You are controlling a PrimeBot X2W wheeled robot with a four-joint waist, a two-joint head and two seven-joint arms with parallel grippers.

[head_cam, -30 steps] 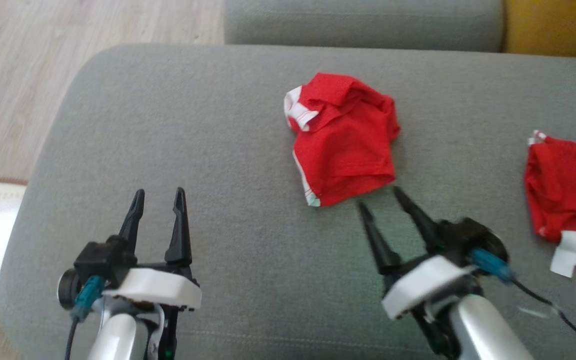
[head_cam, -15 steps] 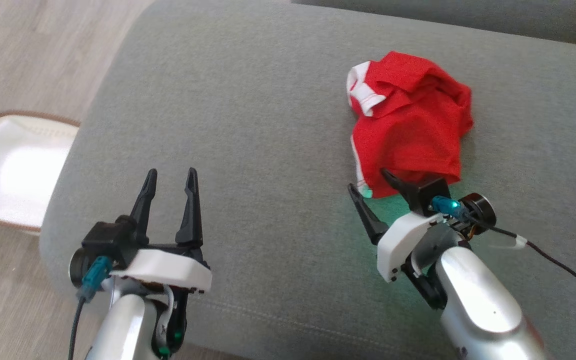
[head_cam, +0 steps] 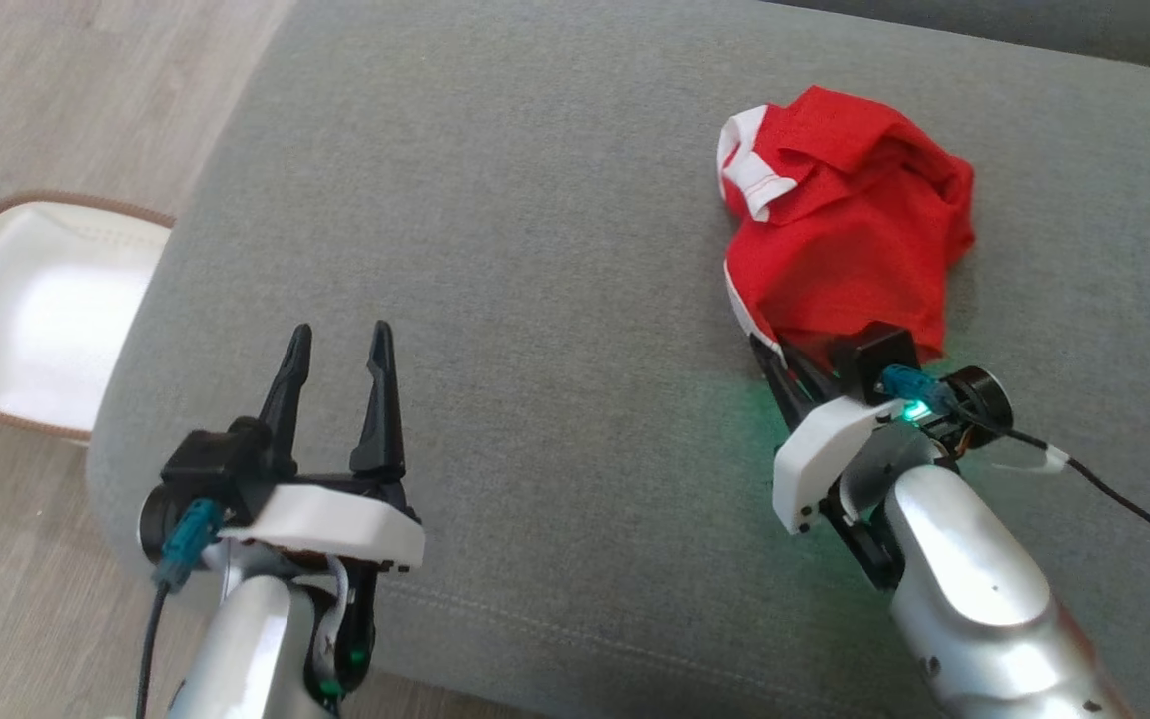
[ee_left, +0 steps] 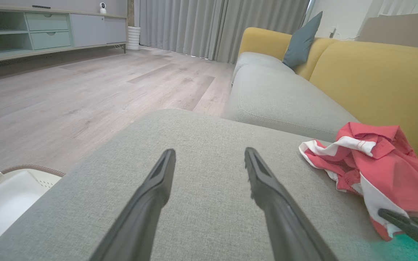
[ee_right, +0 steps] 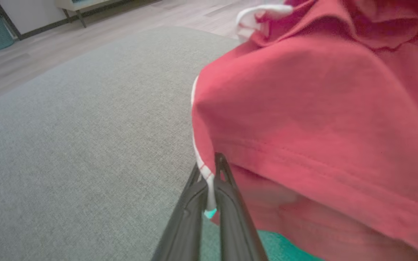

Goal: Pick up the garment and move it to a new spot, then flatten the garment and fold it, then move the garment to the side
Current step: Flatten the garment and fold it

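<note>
pinching the white-edged lower corner of the garment (head_cam: 845,240), the right hand (ee_right: 209,165) is sitting almost fully closed on that bit of cloth. it is gripping an edge rather than the bunched middle, likely so the cloth can hang open once raised. the garment is lying crumpled in the upper right of the head view, on the grey sofa (head_cam: 535,250), which is carrying its weight for now. the left hand (head_cam: 340,335) is hovering in the lower left, spread wide and holding nothing, well apart from the cloth, probably being kept free for a second corner. a white basket (head_cam: 36,330) is standing on the floor (head_cam: 86,100) at the left edge. the pick-up is looking barely begun, with the lift not yet done.
</note>
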